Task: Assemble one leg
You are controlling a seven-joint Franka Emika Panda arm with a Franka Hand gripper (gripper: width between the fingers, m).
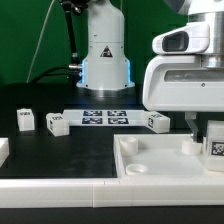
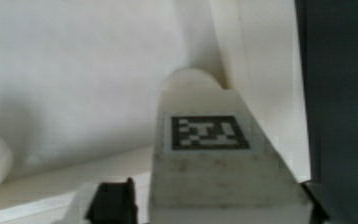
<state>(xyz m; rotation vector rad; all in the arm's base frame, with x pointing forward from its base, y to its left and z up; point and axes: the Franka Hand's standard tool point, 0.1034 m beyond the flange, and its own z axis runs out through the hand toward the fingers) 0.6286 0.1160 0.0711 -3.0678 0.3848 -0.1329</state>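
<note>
My gripper (image 1: 212,133) is closing on one leg (image 1: 214,143), a stubby white block with a square tag, at the exterior view's right. The leg stands upright over the near right part of the large white slab (image 1: 160,160); I cannot tell whether the leg touches the slab. In the wrist view the leg (image 2: 206,135) fills the space between my dark fingertips (image 2: 112,200), with my gripper (image 2: 211,205) not yet closed on its sides. Three more legs lie on the black table: two at the left (image 1: 25,121) (image 1: 57,123) and one by the slab (image 1: 158,122).
The marker board (image 1: 105,116) lies flat in the middle of the table behind the slab. The robot base (image 1: 105,60) stands behind it. A white part (image 1: 3,150) shows at the exterior view's left edge.
</note>
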